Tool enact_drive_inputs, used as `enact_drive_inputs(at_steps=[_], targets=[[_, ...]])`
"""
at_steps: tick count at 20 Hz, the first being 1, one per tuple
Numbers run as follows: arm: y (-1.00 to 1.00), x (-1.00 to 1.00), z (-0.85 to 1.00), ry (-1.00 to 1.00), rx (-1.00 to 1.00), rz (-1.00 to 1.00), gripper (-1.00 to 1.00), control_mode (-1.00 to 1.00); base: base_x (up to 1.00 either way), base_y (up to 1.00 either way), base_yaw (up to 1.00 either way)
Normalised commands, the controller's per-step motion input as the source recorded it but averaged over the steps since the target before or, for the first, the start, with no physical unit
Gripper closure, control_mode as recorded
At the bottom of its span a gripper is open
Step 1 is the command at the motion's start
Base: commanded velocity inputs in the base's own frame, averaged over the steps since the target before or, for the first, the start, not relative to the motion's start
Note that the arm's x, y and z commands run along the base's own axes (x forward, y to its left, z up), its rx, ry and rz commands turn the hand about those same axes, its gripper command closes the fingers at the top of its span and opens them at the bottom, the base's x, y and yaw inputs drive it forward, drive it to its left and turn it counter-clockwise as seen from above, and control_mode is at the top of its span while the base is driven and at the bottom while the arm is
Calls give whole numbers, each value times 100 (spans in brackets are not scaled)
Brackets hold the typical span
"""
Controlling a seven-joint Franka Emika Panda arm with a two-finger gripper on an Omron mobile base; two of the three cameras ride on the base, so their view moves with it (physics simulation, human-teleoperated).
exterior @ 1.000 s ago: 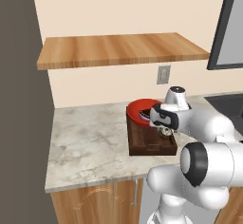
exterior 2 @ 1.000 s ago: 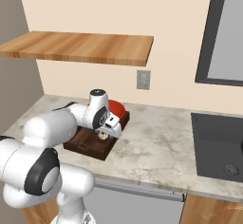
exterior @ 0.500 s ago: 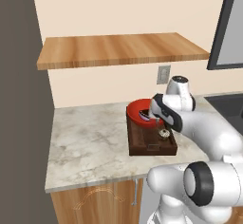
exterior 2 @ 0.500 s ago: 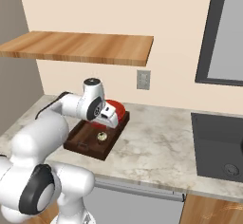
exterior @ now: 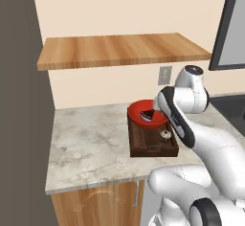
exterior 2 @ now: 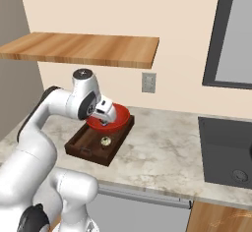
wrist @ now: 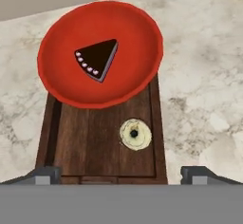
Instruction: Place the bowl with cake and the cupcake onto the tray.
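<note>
in the hand view the red bowl [wrist: 100, 54] filled the upper middle of the frame, with a dark wedge of cake [wrist: 97, 60] lying near its centre, a row of pale dots along the wedge's left edge. the bowl sat on the far end of the dark wooden tray [wrist: 90, 152], its rim hanging over the tray's edges on the left, right and top sides. the cupcake [wrist: 135, 134] stood on the tray floor in the lower middle of the frame, just below the bowl's rim and apart from it, nearer the tray's right wall. the tray rested on the marbled counter [wrist: 206, 95], which showed on both sides of it.

the pincer [wrist: 121, 174] stood wide, its two finger tips [wrist: 47, 174] far apart at the lower left and lower right of the frame, with nothing between them; they hung over the tray's near end, touching neither the bowl nor the cupcake.

in the left base view the bowl [exterior: 146, 114], tray [exterior: 143, 146] and cupcake [exterior: 165, 134] lay at centre right, partly hidden by the white arm. in the right base view the tray [exterior 2: 88, 147] sat at centre left on the counter [exterior 2: 162, 152], the cupcake [exterior 2: 105, 140] in its middle and the bowl [exterior 2: 115, 120] on the end nearer the wall, with the pincer [exterior 2: 105, 114] just above the bowl. a wooden shelf [exterior 2: 83, 49] ran across the upper left, a wall outlet [exterior 2: 148, 82] below its right end.
</note>
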Motion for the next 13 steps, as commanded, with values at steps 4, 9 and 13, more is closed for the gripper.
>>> enact_drive_inputs(at_steps=[4, 9, 13], targets=[[2, -62, 5, -32, 0, 5, -100, -100, 0, 0, 0], [2, -71, 26, -27, 0, 4, -100, -100, 0, 0, 0], [15, -66, 42, -18, -1, 1, -100, -100, 0, 0, 0]])
